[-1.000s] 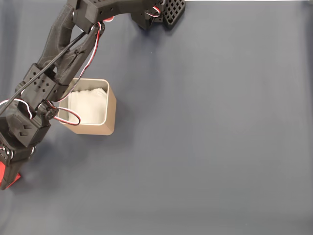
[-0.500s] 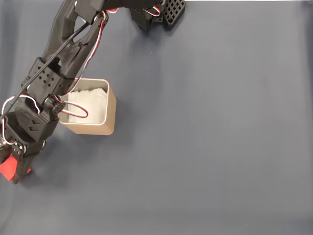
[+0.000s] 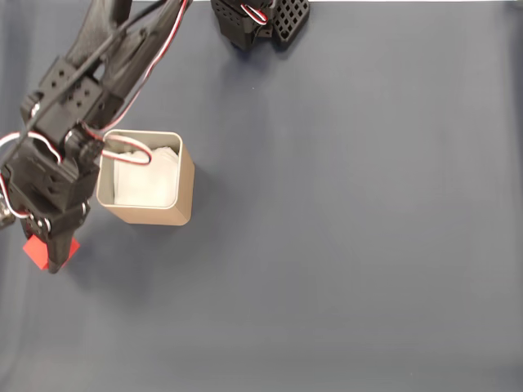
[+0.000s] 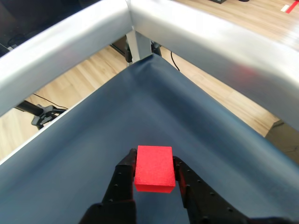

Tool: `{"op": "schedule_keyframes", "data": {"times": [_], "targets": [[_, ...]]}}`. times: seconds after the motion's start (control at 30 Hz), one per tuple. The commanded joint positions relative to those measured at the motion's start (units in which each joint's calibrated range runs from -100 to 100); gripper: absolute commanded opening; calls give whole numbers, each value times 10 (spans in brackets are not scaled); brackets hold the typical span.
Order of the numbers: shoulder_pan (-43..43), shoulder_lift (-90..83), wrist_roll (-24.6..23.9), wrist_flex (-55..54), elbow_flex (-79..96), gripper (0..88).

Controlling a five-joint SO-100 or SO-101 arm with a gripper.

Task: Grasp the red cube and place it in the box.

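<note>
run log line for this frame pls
phase: carry | end effector: shut on red cube, lifted off cloth | box: holds white lining, no cube

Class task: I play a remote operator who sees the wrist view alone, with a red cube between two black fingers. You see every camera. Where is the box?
Observer: In the fixed view the box stands just right of the end effector, slightly higher in the picture.
Operator: Is anything inside it?
Observer: A white lining shows inside; no cube.
Operator: Is my cube over the box?
Observer: No. The red cube sits left of and below the box's rim, over the dark mat.
</note>
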Motion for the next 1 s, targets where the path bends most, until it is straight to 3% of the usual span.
{"op": "schedule_keyframes", "data": {"times": [0.0, 0.47, 0.97], "targets": [[-7, -91, 4, 56, -24, 2], [-22, -263, 1, 159, -16, 2], [-35, -504, 16, 116, 278, 2]]}}
